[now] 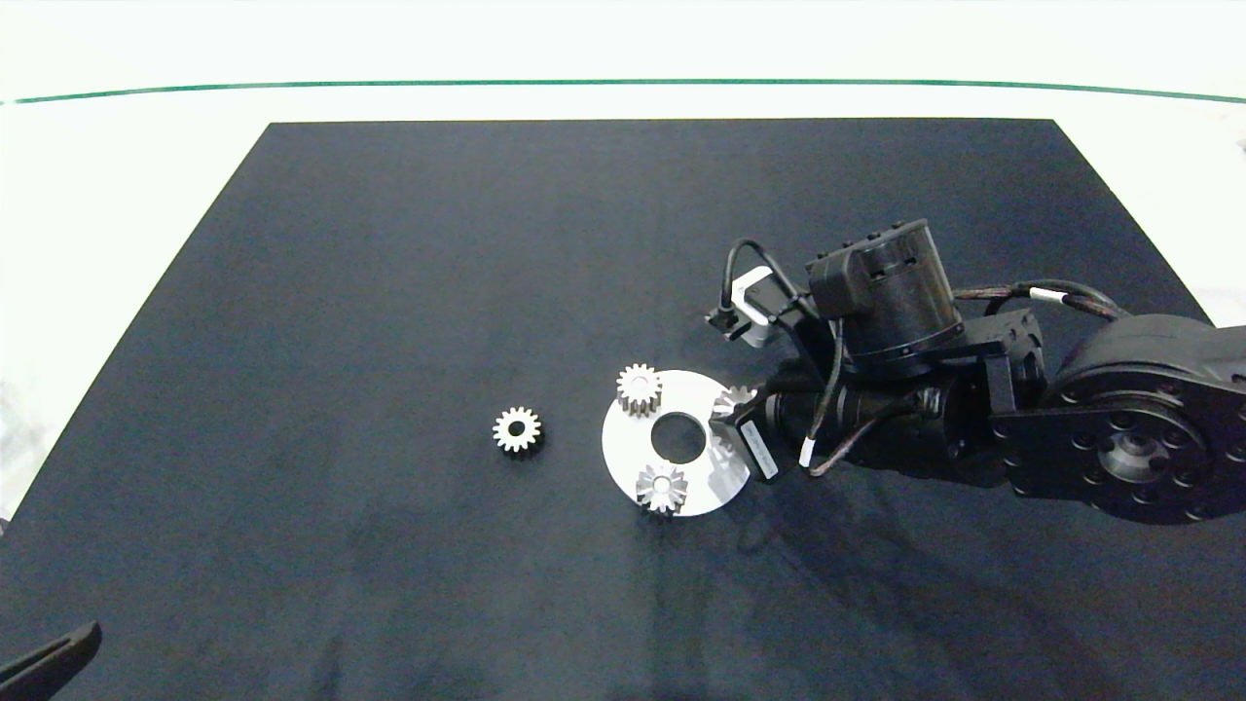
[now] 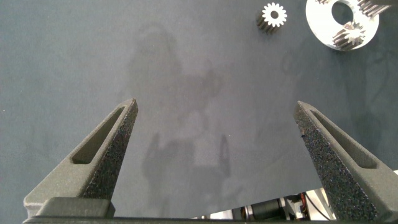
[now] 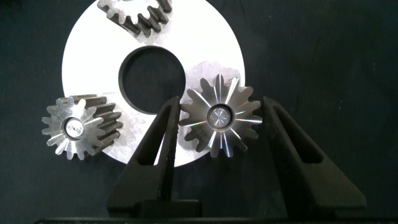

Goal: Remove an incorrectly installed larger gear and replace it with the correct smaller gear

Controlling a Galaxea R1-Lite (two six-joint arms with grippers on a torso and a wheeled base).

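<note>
A round silver disc (image 1: 703, 492) with a wide centre hole lies on the black mat (image 1: 389, 292), a little right of the table's middle. Three gears sit on its face, spaced around the hole.

The right gripper (image 3: 217, 124) has its arm reaching in from the right, low over the disc's right-hand edge. Its two fingers (image 3: 155, 149) stand either side of the larger gear (image 3: 219, 116), the shiny one with long pointed star-like teeth and a small centre hole. One finger seems to touch the tooth tips, while a sliver of dark shows between the other finger and the teeth, so the jaws are spread about the gear and closely flanking it, not visibly clamped. The gear itself sits on the disc, just beside the centre hole.

The other two mounted gears (image 1: 639, 388) (image 1: 662, 488) have blunter teeth; one is on the far edge of the disc and one on the near edge.

The smaller gear (image 1: 517, 429), pale with a wide round bore, lies alone on the mat just left of the disc, apart from it.

The left gripper (image 2: 217, 124) hangs over bare mat at the near left corner, its fingers wide apart and holding nothing.
</note>
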